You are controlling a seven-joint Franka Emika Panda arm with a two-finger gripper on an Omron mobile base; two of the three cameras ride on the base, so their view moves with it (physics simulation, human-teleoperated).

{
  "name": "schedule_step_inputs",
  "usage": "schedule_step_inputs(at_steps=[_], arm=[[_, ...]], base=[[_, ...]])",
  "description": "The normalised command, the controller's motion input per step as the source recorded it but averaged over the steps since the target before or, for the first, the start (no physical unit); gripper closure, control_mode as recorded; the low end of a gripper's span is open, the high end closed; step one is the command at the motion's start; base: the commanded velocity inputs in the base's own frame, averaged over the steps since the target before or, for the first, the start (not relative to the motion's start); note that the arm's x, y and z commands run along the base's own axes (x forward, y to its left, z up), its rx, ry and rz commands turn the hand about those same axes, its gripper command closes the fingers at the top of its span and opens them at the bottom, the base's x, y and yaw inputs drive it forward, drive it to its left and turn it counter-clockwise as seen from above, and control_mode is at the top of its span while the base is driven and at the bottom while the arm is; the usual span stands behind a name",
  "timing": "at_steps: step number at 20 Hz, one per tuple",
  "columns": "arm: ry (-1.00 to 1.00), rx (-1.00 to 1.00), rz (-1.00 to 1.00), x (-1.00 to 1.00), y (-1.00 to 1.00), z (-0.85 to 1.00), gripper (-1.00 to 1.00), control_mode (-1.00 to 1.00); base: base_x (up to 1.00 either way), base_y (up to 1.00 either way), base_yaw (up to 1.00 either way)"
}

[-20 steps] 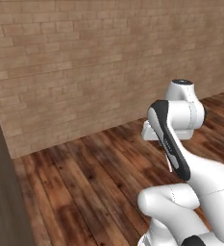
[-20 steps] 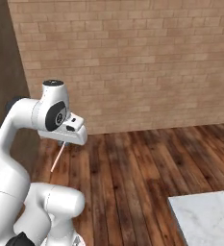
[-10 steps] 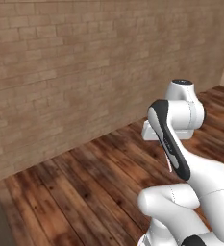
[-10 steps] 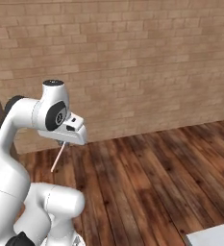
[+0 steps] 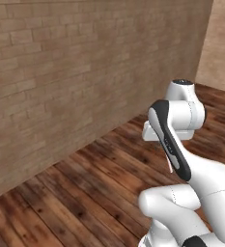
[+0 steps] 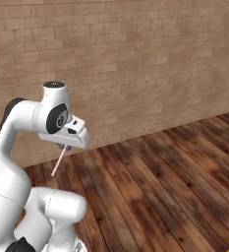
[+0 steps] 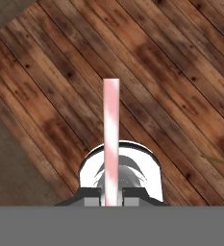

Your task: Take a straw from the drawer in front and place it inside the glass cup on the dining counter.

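Much of the gripper (image 6: 64,146) is hidden: in the right base view it sits tucked under the white hand, with only small dark stubs showing below the housing, and in the left base view the arm's dark-striped link covers it almost wholly. There, just a short sliver of the straw (image 5: 170,165) peeks out beside the link. In the hand view the finger tips are cut off at the bottom edge, so only their flat grey tops show on either side of the straw (image 7: 111,139).

The jaws stand nearly closed, pinched on the straw's upper end, with no visible gap between pads and tube. The straw (image 6: 58,162) hangs from the gripper, slanting down and to the left in the right base view, held in the air well above the wooden floor (image 6: 155,187) and touching nothing else.

The straw is a thin, straight tube, pale pink with whiter streaks along its length, its far end cut square. The floor is dark reddish-brown planks with knots and visible grain, laid in long parallel boards. Behind it rises a brick wall (image 6: 135,59) of matte tan-brown bricks in regular courses; it meets a paler wall at a corner on the right of the left base view.
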Motion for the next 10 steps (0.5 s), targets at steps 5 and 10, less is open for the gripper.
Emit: schedule_step_inputs(at_steps=[5, 10], arm=[[0.00, 0.00, 0.00, 0.00, 0.00, 0.00, 1.00, 1.00], [0.00, 0.00, 0.00, 0.00, 0.00, 0.00, 1.00, 1.00]], base=[[0.41, 0.23, -0.33], [0.43, 0.20, -0.33]])
